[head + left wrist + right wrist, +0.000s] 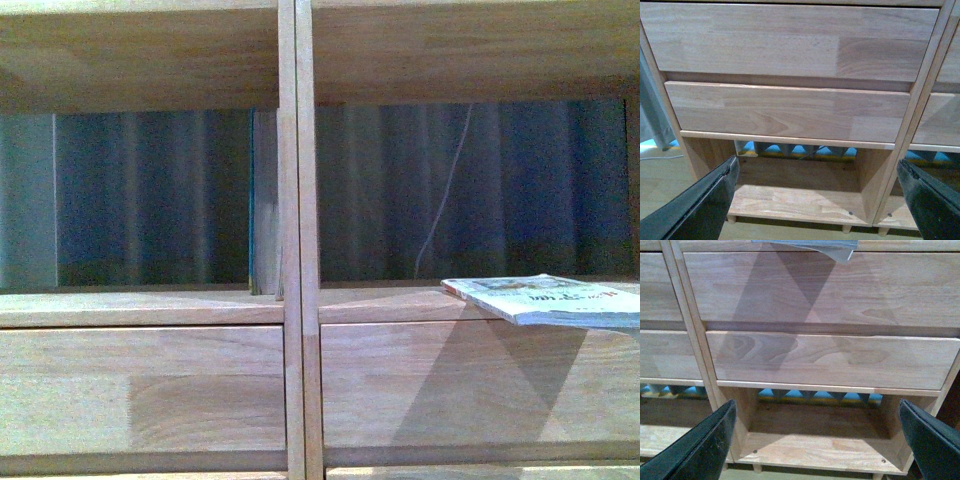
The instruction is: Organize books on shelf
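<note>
A thin paperback (548, 299) with a pale illustrated cover lies flat on the right cubby's floor, overhanging the front edge of the light-wood shelf (297, 240). Its corner shows in the right wrist view as the paperback (832, 246) above the drawers. A taller teal book (263, 205) with greyish pages stands upright in the left cubby against the central divider. My left gripper (817, 200) is open, low before the left drawers and bottom cubby. My right gripper (817, 440) is open too, low before the right drawers, well below the paperback. Neither holds anything.
Two plain drawer fronts (790, 110) stack on each side of the divider. Below them are open bottom cubbies (820, 445) on short peg legs. A thin white cable (445, 190) hangs behind the right cubby against a dark curtain.
</note>
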You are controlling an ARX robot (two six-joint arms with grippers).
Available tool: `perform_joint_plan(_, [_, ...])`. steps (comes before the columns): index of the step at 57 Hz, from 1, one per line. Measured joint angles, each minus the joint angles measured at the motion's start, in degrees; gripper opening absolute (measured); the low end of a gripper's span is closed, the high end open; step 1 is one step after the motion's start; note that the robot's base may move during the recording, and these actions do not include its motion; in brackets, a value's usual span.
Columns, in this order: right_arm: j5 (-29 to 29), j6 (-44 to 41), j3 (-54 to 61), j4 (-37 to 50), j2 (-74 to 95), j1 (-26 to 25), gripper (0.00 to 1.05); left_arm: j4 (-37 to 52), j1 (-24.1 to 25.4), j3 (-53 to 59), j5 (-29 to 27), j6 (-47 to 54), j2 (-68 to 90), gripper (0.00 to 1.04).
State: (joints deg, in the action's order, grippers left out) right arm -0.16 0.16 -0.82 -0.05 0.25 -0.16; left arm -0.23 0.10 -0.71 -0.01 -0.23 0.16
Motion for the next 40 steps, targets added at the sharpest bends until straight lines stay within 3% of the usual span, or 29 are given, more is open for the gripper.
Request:
perform_joint_plan(10, [-0.4, 0.2, 0.0, 0.0, 0.0, 0.0, 0.98, 0.0, 0.0, 0.0, 0.0, 0.0, 0.0, 0.97])
perform_joint_plan(12, [-9.1, 4.0, -0.7, -0.9, 2.0, -2.7, 0.98, 0.0, 0.0, 0.0, 0.0, 0.0, 0.0, 0.97])
perform_joint_plan(14, [-22.4, 11.4, -3.0, 2.0, 8.2, -7.3, 0.98, 0.0, 0.0, 0.0, 0.0, 0.0, 0.0, 0.97])
perform_joint_plan(16, [-29.0, 16.7, -5.8, 6.2, 13.5, -9.0, 0.98, 0.0, 0.0, 0.0, 0.0, 0.0, 0.0, 0.97])
perform_joint_plan(19, [-32.0, 21.7, -9.0, 11.3, 18.8, -9.2, 0.98, 0.0, 0.0, 0.0, 0.0, 0.0, 0.0, 0.97])
perform_joint_plan(27, [-29.3, 33.2, -18.2, 25.5, 35.3, -7.2, 0.98, 0.0, 0.0, 0.0, 0.0, 0.0, 0.0, 0.97])
perform_joint_plan(40, [-25.4, 52.6, -30.7, 38.2, 60.7, -2.7, 0.98, 0.0, 0.0, 0.0, 0.0, 0.0, 0.0, 0.97])
